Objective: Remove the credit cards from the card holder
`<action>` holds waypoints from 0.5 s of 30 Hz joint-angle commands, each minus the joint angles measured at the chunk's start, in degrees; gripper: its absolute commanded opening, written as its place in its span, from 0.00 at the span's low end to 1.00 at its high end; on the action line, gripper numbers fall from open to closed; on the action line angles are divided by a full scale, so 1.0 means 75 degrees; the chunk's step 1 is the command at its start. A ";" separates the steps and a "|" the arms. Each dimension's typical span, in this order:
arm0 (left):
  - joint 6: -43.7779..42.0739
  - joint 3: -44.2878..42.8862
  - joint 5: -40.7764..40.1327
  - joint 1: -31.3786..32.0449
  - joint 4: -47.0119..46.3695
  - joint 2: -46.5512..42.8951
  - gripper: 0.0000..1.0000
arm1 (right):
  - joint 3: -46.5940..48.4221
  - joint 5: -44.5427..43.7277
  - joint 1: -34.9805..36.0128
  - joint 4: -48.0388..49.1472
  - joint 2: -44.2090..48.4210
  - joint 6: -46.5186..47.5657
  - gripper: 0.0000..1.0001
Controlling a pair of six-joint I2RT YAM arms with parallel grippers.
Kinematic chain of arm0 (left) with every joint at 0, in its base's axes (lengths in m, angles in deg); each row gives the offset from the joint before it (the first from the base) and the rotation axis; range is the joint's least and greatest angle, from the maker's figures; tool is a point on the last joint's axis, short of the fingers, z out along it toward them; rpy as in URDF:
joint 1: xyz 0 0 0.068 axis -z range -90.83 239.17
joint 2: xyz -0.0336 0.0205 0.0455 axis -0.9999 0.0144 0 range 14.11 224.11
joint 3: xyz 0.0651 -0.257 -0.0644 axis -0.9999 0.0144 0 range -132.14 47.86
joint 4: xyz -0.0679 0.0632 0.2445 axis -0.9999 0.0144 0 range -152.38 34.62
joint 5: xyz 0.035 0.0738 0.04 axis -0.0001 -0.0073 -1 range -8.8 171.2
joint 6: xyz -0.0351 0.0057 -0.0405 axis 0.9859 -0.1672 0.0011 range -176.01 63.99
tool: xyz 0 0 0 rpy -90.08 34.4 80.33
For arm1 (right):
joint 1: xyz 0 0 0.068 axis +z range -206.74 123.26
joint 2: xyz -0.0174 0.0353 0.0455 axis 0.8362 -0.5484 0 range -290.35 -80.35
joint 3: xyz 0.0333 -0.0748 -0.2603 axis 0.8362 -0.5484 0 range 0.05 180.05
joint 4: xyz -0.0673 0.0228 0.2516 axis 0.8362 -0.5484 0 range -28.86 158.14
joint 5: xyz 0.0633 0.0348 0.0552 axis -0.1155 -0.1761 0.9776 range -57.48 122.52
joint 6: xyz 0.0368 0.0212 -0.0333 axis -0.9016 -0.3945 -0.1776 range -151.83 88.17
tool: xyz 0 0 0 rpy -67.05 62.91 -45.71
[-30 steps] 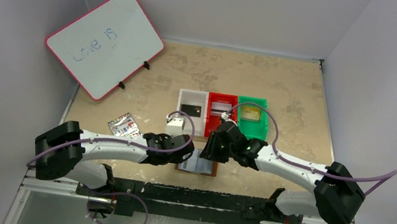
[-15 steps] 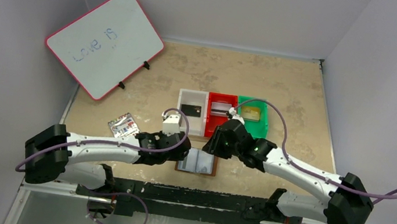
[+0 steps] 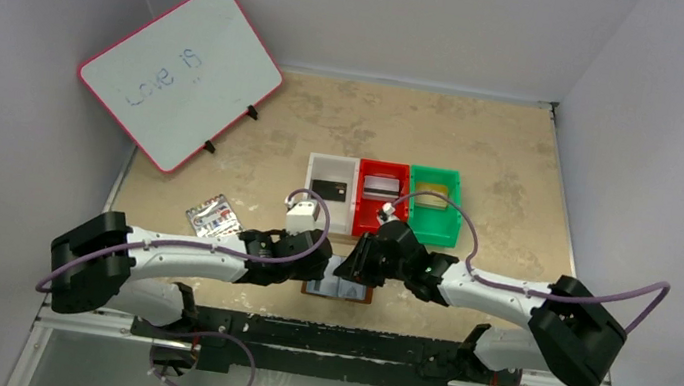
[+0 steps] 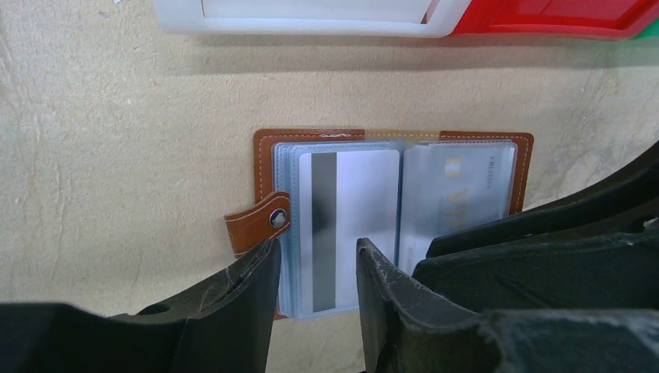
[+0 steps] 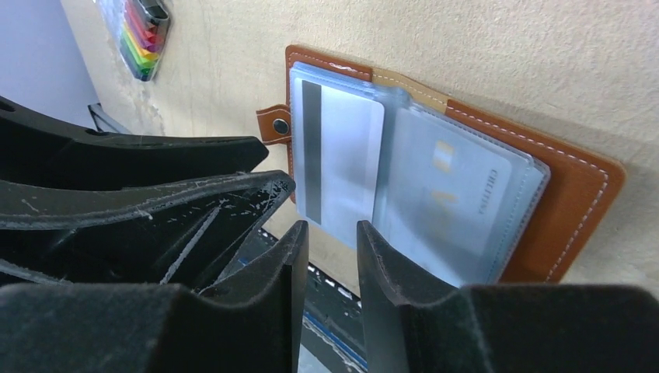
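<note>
At the near edge of the table (image 4: 116, 194), card holder (image 4: 458, 194) lying open, silvery grey card (image 4: 350, 225) sleeved on its snap-tab side; left gripper (image 4: 317, 252) spread astride that card's edge, right gripper (image 5: 330, 233) parted, empty; best pinch the card alone, pin the leather, draw straight.

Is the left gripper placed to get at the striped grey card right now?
Probably yes: the left gripper straddles the near edge of the striped grey card, jaws open, nothing between. The right gripper crowds close alongside.
</note>
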 commanded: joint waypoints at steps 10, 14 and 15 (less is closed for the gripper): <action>0.0001 -0.0093 0.0069 0.0039 -0.0030 0.0714 0.36 | -0.0524 0.0089 0.0003 0.1390 -0.0839 -0.0709 0.31; 0.0021 0.0018 0.0119 0.0039 -0.0173 0.0867 0.32 | -0.0708 0.0233 -0.0035 0.1744 -0.1108 -0.0732 0.29; 0.0006 0.0079 0.0149 0.0044 -0.0237 0.0865 0.31 | -0.0780 0.0283 -0.0042 0.1895 -0.1149 -0.0776 0.28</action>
